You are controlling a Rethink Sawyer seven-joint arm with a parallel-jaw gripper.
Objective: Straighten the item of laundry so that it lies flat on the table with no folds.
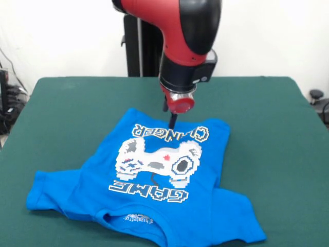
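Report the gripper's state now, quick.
Gripper: open; its tip is down at the T-shirt near the hem.

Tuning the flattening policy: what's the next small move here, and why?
Probably drag the hem edge toward the table's far side: the claw sits at the far hem of the bright blue printed T-shirt, where the lettering looks bunched.

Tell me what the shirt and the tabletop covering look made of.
T-shirt: soft knit fabric, likely cotton, matte; it creases and drapes, with a flat printed controller graphic. Table: dark green felt-like cloth, matte, without shine or visible weave.
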